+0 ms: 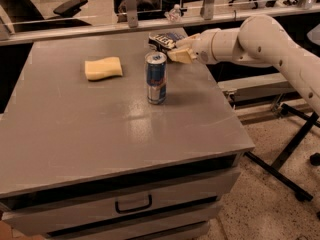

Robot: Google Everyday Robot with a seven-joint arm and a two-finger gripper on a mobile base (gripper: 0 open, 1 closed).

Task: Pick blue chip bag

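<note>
The gripper (180,50) is low over the far edge of the table (100,129), right up against the blue chip bag (163,39) at the bag's 4 o'clock side and overlapping it from this angle. It stands partly open and is closing; whether it has any hold on the bag, I cannot tell. The bag lies flat near the table's far rim, white lettering facing up. The white arm (260,39) reaches in from 3 o'clock, its wrist level with the tabletop.

Out from there, the blue-and-silver can (156,78) stands upright at the bag's 6 o'clock, near it but apart. The yellow sponge (103,68) rests at the can's 10 o'clock, well apart from the bag. Below the front edge, a drawer handle (133,204) shows at 6 o'clock.
</note>
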